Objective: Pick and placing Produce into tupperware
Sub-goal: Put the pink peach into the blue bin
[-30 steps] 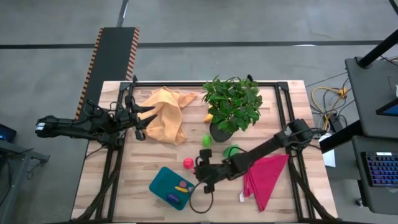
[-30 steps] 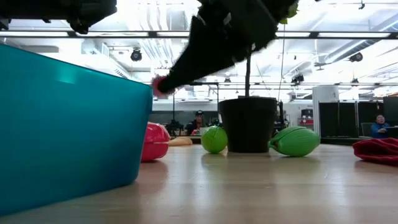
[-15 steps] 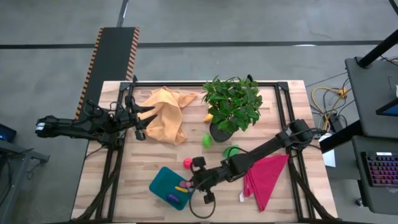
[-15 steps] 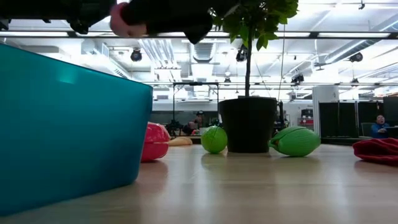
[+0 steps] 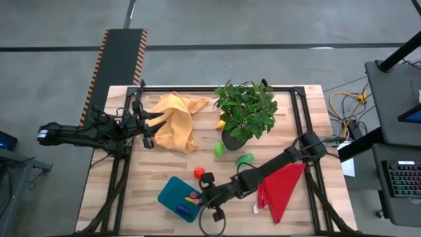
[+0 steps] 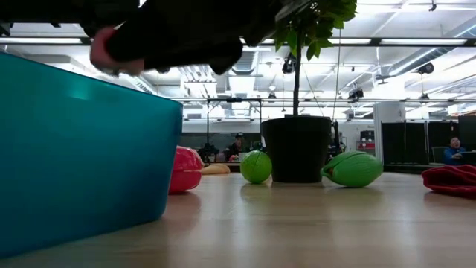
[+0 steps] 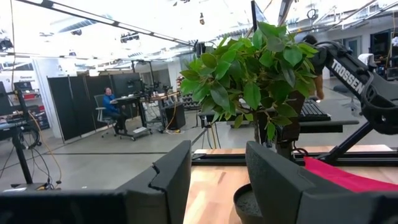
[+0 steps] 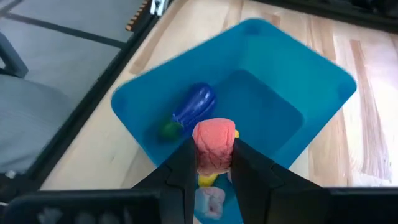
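Observation:
The teal tub (image 5: 172,191) sits near the table's near edge, and its rim (image 8: 298,74) fills the right wrist view. A purple toy (image 8: 194,104) and a yellow piece (image 8: 208,179) lie in it. My right gripper (image 5: 197,195) (image 8: 211,155) hovers over the tub, shut on a pink toy fruit (image 8: 214,144) (image 6: 111,52). On the table lie a red toy (image 5: 198,172), a green ball (image 5: 218,149) and a green oval (image 5: 245,159). My left gripper (image 5: 150,128) (image 7: 217,180) waits open by the orange cloth (image 5: 176,122). My right gripper pinches the pink toy fruit between its two fingers (image 8: 183,163), one on each side of its lower part (image 8: 214,163). The fingers slant down from the table's right. The fruit is lifted clear, above the tub's inside.
A potted plant (image 5: 247,112) stands in the middle of the table, with a small yellow piece (image 5: 221,124) beside its pot. A magenta cloth (image 5: 279,187) lies under the right arm. People sit in the room beyond (image 6: 452,149).
My right gripper has carried the pink toy fruit toward the table's near edge, from beside the tub's right end to above the tub. It has stayed shut on the fruit.

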